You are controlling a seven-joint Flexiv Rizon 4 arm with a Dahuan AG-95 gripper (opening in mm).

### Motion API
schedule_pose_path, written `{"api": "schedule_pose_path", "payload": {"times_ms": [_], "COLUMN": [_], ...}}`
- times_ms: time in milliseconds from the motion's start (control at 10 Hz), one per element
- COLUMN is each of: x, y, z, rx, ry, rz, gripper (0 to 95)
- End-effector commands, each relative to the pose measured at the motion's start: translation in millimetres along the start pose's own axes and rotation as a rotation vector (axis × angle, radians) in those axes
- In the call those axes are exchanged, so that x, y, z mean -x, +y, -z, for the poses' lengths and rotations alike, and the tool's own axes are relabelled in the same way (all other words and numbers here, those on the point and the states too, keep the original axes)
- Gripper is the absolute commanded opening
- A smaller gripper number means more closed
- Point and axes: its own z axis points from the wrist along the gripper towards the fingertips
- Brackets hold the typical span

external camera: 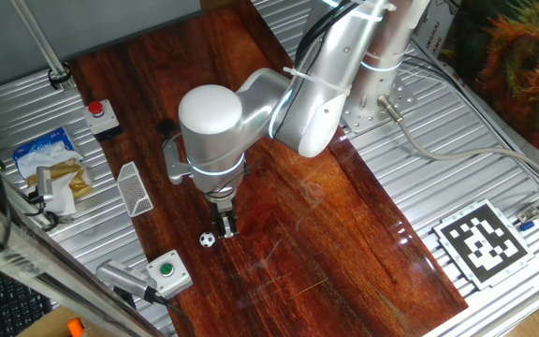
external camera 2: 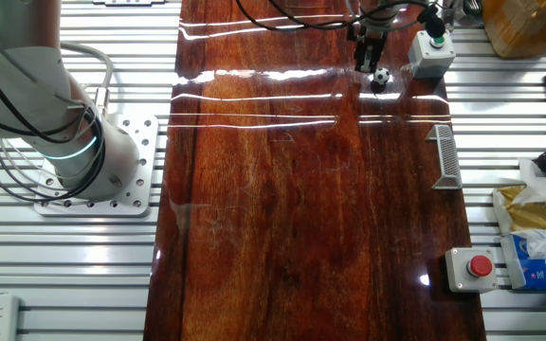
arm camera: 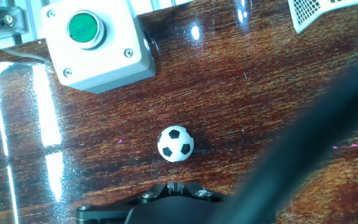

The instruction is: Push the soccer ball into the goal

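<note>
Just off the fingertips, the soccer ball (external camera: 208,240) sits on the dark wooden table (external camera: 344,243), near but apart from the gripper (external camera: 226,225) at the ball's 3 o'clock in one fixed view. Seen from the hand view, the ball (arm camera: 176,144) lies at 12 o'clock from the gripper's dark base, with a blurred black shape crossing the lower right. The fingers are closed; nothing is seen held between them. A grey box with a green button (external camera: 168,272) stands near the ball at about 7 o'clock in that fixed view, at the table's edge. The goal (external camera: 134,188), a white frame with fine mesh, stands at about 10 o'clock from the ball, well apart, along the same table edge; the other fixed view shows it (external camera 2: 446,157) at the right-hand edge. Farther along that edge, a box with a red button (external camera: 100,115) rests beyond the goal. At the opposite side, a black-and-white marker tag (external camera: 483,241) lies on the ribbed metal surface.
</note>
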Motion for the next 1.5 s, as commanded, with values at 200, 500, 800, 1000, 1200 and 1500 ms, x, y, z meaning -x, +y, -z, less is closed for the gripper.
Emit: {"api": "schedule_pose_path", "payload": {"times_ms": [200, 500, 800, 1000, 1200, 1500], "x": [-0.7, -0.7, -0.7, -0.7, -0.7, -0.7], "y": [-0.2, -0.2, -0.2, -0.2, -0.2, -0.2], "z": [0.2, 0.2, 0.2, 0.2, 0.2, 0.2], "rx": [0.001, -0.005, -0.017, -0.014, -0.011, -0.012], "ry": [0.002, 0.034, 0.04, 0.039, 0.04, 0.041], "rz": [-0.009, -0.018, 0.042, 0.148, 0.21, 0.296], "gripper": [0.0, 0.0, 0.0, 0.0, 0.0, 0.0]}}
